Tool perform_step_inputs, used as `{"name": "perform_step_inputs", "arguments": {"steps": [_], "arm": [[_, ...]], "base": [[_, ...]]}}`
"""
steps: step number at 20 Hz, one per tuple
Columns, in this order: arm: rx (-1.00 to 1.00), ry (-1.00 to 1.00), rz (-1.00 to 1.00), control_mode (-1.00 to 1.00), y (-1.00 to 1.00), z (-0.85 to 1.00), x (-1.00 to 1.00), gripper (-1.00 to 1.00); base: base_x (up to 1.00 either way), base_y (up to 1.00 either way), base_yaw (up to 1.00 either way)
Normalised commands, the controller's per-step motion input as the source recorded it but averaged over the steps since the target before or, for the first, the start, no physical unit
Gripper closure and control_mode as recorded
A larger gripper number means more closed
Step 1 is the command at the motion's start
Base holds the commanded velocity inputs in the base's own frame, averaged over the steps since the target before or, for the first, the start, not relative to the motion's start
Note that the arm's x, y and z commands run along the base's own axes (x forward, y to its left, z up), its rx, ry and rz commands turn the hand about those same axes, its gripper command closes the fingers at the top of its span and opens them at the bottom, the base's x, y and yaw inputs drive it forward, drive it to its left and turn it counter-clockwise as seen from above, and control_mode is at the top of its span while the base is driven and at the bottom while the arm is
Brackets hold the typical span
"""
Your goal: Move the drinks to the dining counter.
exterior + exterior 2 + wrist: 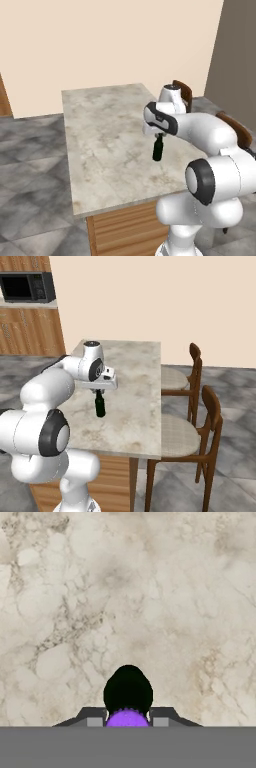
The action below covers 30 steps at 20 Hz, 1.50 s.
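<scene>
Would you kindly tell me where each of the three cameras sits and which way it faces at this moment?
Left base view: behind the arm to its left, looking forward and down over the dining counter; the arm rises from the lower right, its gripper shut on the bottle.
Right base view: behind to the right, same counter, two chairs alongside; the arm rises from the lower left.
Hand view: on the hand, looking down along the gripper at the marble; the fingertips flank the purple cap.
Shared: both base views show the counter, arm and bottle.
</scene>
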Motion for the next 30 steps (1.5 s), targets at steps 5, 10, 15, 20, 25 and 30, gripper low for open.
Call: {"name": "perform_step_inputs", "arguments": {"steps": [5,10,15,20,25,30], "arm": [[0.0,0.07,0.0,-1.0,0.0,-0.19,0.03,1.0],[0.0,0.06,0.0,-1.0,0.0,-0.18,0.01,1.0],[0.0,0.02,0.0,-1.0,0.0,-0.22,0.0,1.0],[0.0,0.0,0.0,-1.0,0.0,-0.2,0.0,1.0],[0.0,0.0,0.0,-1.0,0.0,-0.23,0.0,1.0],[0.0,0.0,0.0,-1.0,0.0,-0.01,0.0,-1.0]], "base": [[0.0,0.0,0.0],[0.0,0.0,0.0],[0.0,0.0,0.0],[0.0,0.0,0.0],[0.0,0.0,0.0],[0.0,0.0,0.0]]}}
